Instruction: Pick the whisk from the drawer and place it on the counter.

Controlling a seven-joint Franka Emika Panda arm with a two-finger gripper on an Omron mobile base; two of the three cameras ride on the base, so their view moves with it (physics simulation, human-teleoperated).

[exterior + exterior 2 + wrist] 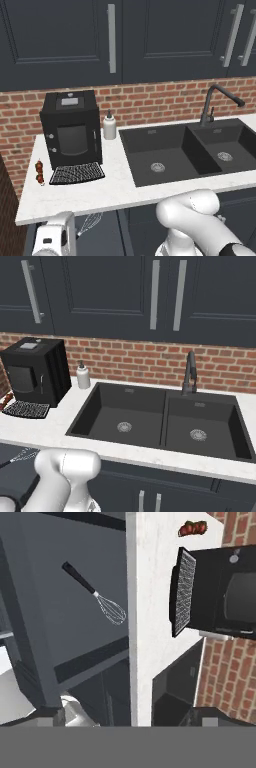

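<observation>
The whisk lies flat on the floor of the open dark blue-grey drawer, its black handle pointing away from the counter's edge and its wire loops near it. In the left base view the whisk's wires show just below the white counter, beside my hand. The right base view shows the whisk in the drawer at lower left. My gripper hangs above the drawer, apart from the whisk, open with nothing between its fingers.
A black coffee machine with a drip grate stands at the counter's left end. Beside it are a small red item and a soap dispenser. The black double sink and its faucet lie to the right.
</observation>
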